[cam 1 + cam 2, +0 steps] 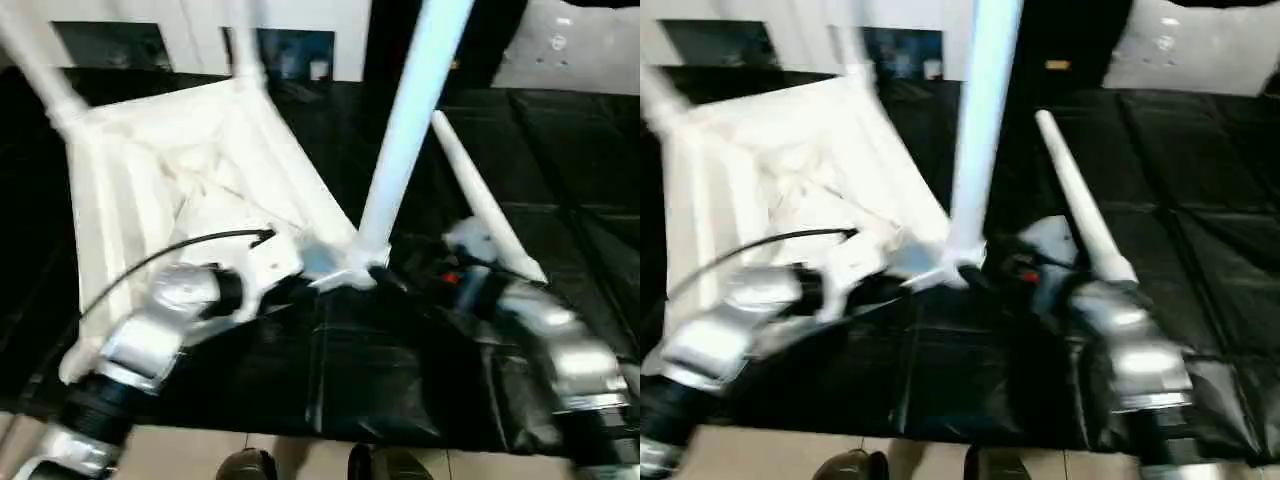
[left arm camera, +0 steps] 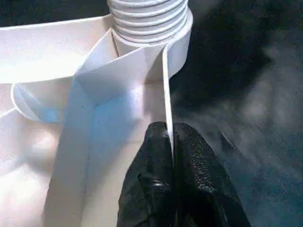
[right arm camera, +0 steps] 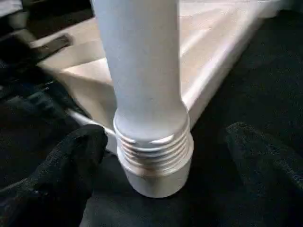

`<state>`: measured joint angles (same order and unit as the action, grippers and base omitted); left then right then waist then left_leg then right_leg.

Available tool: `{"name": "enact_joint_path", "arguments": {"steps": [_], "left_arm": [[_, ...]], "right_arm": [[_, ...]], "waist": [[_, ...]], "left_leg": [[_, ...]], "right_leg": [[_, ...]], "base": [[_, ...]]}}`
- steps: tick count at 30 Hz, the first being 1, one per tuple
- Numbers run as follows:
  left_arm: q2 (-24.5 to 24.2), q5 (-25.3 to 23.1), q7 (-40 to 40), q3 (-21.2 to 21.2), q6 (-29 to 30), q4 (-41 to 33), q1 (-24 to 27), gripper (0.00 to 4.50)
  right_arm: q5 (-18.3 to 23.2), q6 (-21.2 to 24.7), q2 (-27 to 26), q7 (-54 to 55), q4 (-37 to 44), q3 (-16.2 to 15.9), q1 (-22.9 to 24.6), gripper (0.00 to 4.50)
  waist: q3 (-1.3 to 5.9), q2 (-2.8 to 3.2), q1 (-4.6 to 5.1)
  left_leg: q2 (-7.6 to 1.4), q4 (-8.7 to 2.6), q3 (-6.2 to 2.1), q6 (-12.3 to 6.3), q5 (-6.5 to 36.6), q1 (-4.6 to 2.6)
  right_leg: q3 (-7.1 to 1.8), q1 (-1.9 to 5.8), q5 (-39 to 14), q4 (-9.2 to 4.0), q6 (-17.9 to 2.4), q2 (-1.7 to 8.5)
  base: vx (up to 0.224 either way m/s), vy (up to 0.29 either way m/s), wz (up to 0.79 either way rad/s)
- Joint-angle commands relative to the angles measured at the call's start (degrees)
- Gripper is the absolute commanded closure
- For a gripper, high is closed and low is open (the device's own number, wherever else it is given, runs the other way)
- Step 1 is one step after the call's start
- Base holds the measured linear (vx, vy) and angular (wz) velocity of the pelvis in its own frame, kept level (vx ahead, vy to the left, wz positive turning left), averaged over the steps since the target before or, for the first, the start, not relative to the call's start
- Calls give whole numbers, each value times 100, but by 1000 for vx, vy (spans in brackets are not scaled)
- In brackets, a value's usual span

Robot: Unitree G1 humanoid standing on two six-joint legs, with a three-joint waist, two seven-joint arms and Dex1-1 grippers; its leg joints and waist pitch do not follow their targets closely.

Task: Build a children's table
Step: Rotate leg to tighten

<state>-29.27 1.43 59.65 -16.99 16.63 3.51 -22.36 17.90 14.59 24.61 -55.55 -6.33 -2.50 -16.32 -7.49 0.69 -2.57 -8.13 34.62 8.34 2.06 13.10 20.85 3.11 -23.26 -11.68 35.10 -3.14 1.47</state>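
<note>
The left gripper (image 2: 171, 142) has its jaws clamped on a thin rib of the tabletop (image 1: 150, 160), just short of the corner socket (image 2: 177, 42). The right gripper (image 3: 161, 156) has its jaws spread wide, one on either side of the leg (image 3: 142, 61) and neither visibly pressing it. The leg stands between them, its threaded end showing several turns above the socket, so it looks only partly screwed in. Beyond the jaws, the tabletop lies underside up on a black mat (image 1: 560, 170), with two more legs already standing at its far corners and a spare leg (image 1: 480, 200) lying loose just beyond the right gripper. The likely trouble is that the leg, with nothing holding it and threads not yet run home, leans or cross-threads once turning resumes. The left pinch on a thin rib may also slip or flex, letting the tabletop swivel. No brand, label or writing can be read.
</note>
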Motion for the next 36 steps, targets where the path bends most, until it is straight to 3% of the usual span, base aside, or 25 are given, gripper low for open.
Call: {"name": "enact_joint_path", "arguments": {"steps": [1,4,9,17,28,32,33,35,36], "left_arm": [[-51,166,514,-215,-303,-97,-20,450],[-247,255,1007,-392,-477,-62,-60,450],[-374,203,1299,-538,-780,74,-146,450],[-364,175,1462,-573,-954,240,-267,450],[-379,190,1537,-578,-1055,333,-283,450],[-316,272,1416,-478,-963,321,-223,450],[-236,307,1267,-419,-878,264,-183,450],[-33,374,878,-284,-599,109,-97,450],[286,340,224,-103,-182,-2,-57,450]], "right_arm": [[-33,-159,149,-332,43,-133,-85,3],[-275,-470,358,-679,-115,-376,-231,3],[-286,-567,496,-1199,-176,-664,-308,3],[-372,-682,347,-1306,-519,-848,-528,74],[-274,-704,301,-1484,-601,-892,-529,172],[-238,-609,256,-1507,-545,-903,-455,178],[-210,-533,227,-1450,-474,-909,-402,179],[-189,-300,81,-1143,-324,-903,-289,180],[-326,-166,-235,-529,-267,-893,-219,181]], "waist": [[480,2,4],[477,-4,-34],[472,-1,-92],[474,-15,-83],[470,-16,-79],[471,-17,-77],[465,9,-82],[456,15,-83],[452,52,-89]], "left_leg": [[-513,-300,-129,-1269,-613,-42],[-520,-287,-128,-1277,-671,-42],[-538,-295,-127,-1185,-462,-45],[-533,-299,-129,-1067,-453,-17],[-536,-300,-132,-1049,-454,-10],[-536,-298,-131,-1062,-467,-4],[-536,-298,-133,-1062,-464,-4],[-567,-305,-140,-1018,-443,-5],[-555,-309,-149,-988,-342,-10]], "right_leg": [[-368,377,239,-292,-1541,709],[-361,358,337,-255,-1615,720],[-349,369,73,-283,-1595,732],[-335,388,88,-273,-1593,750],[-326,391,51,-275,-1555,747],[-324,397,102,-270,-1571,754],[-321,387,102,-275,-1573,748],[-324,382,136,-267,-1621,756],[-318,384,7,-291,-1618,759]], "base": [[0,0,0],[0,0,0],[0,0,0],[0,0,0],[0,0,0],[0,0,0],[0,0,0],[0,0,0],[0,0,0]]}}
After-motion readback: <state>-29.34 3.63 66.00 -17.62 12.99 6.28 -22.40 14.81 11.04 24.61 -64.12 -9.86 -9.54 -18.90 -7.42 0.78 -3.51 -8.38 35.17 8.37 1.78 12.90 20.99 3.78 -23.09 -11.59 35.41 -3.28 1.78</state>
